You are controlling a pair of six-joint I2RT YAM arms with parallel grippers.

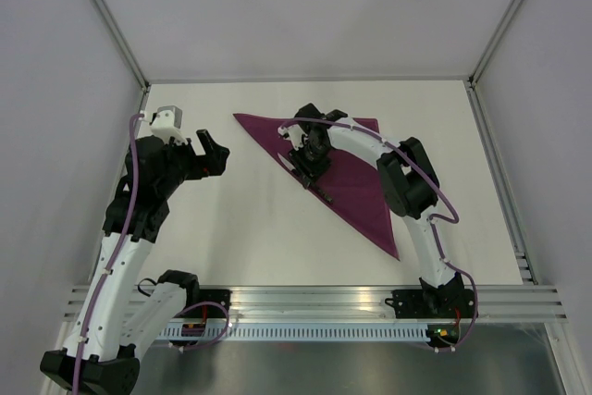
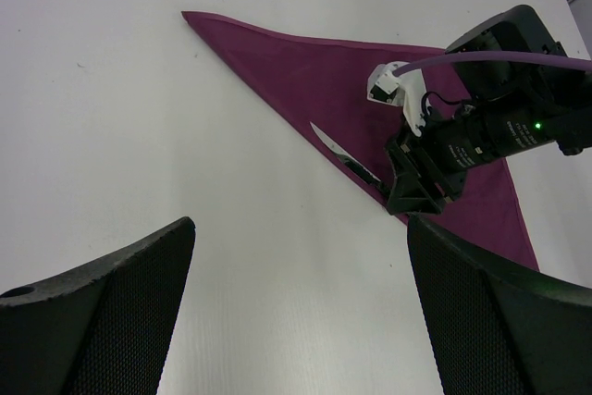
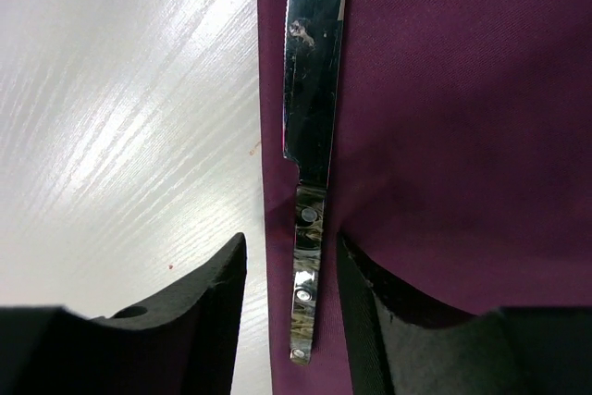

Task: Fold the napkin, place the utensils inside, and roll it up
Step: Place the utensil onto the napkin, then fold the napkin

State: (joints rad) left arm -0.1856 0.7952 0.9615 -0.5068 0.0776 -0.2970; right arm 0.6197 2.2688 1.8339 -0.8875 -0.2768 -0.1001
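Napkin [image 1: 356,182]: purple, slightly shiny, folded to a triangle. Flat on the table [image 1: 240,238], right of centre. Long edge running on a diagonal from the far-left corner to the near-right tip.
Knife [image 3: 313,71]: flat on the napkin, just inside the long edge and parallel to it, about midway along. Silver blade pointing toward the far-left corner, dark riveted handle toward the near side.
Right gripper [image 3: 289,265]: low over the knife handle, jaws parted and straddling it. One finger [image 3: 208,312] on the table side of the cloth edge, the other over the cloth. Thin strip of purple showing between each finger and the handle. Nothing grasped.
Left gripper [image 2: 301,228]: released, jaws spread wide, empty. Hovering above bare table left of the napkin, well apart from cloth and knife, facing toward them.
Right arm [image 1: 407,182]: arched from its near-right base across the napkin, wrist bent down at the long edge.
Left arm [image 1: 139,201]: raised from its near-left base, clear of the cloth.
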